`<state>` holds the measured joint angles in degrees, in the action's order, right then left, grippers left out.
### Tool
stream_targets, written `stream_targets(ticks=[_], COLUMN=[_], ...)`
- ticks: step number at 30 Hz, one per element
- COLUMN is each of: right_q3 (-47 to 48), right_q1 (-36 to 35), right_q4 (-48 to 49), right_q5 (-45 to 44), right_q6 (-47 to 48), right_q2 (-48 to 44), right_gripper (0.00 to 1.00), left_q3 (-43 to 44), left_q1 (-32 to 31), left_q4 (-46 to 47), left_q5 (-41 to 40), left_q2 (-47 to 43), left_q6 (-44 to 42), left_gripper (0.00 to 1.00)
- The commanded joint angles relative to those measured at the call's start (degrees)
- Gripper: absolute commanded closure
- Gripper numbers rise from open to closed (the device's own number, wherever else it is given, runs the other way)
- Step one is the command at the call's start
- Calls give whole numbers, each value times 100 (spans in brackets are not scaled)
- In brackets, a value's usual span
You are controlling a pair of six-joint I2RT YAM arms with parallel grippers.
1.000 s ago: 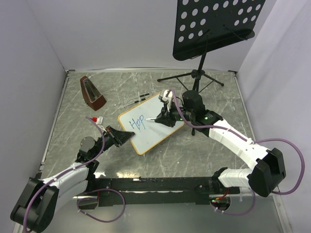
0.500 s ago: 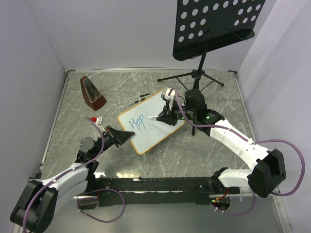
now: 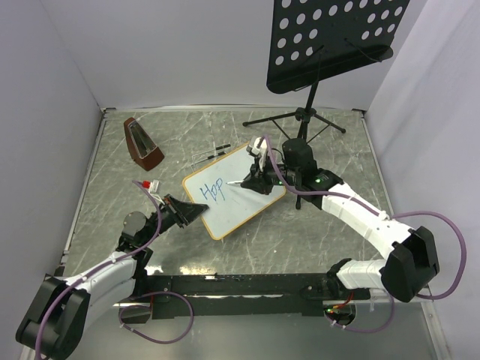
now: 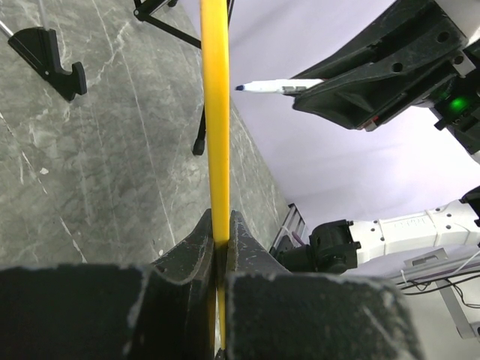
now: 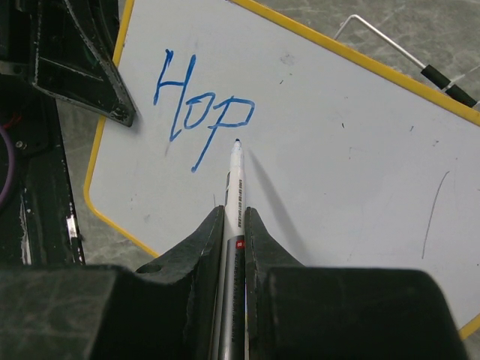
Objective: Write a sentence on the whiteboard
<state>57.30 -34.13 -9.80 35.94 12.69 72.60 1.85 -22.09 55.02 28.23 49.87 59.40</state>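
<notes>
Left gripper (image 3: 184, 211) sits nearest the arm bases, its two fingers shut tight on the near left edge of the whiteboard (image 3: 232, 191); the left wrist view shows the yellow-tan frame running edge-on straight out from between the closed fingers (image 4: 196, 251). The whiteboard sits turned at a slant in the middle of the grey marbled tabletop (image 3: 112, 195). On its left half is the sentence (image 3: 213, 190) so far, only the blue letters "Hop", and the rest of the white face is bare apart from a few faint marks.

Over the board's right half, the right gripper (image 3: 251, 180) is clamped on a white marker (image 3: 238, 182) that points toward the writing. In the right wrist view the dark tip lies just below the "p". Whether it touches the surface I cannot tell.

Just beyond the board's far edge lie a bent wire and small black pieces (image 3: 210, 154). Farther left a brown wedge-shaped metronome (image 3: 141, 142) stands well apart. At the back right stands a black music stand (image 3: 330, 37) with a perforated plate on tripod legs.
</notes>
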Motion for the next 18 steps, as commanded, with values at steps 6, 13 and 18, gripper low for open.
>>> stream_targets(ticks=[6,13,18], right_q3=[220,203,212], right_q1=[-94,-94,-103], right_q4=[207,181,242], right_q5=[-201,-640,-825], right_q6=[41,23,-21], right_q2=[246,228,220], right_gripper=[100,100,100], left_q3=[158,141,123], left_q1=[11,11,11], left_q4=[1177,1177,1160], left_q5=[253,218,218], left_q2=[111,85,76], left_q6=[134,125,125], left_gripper=[99,99,99])
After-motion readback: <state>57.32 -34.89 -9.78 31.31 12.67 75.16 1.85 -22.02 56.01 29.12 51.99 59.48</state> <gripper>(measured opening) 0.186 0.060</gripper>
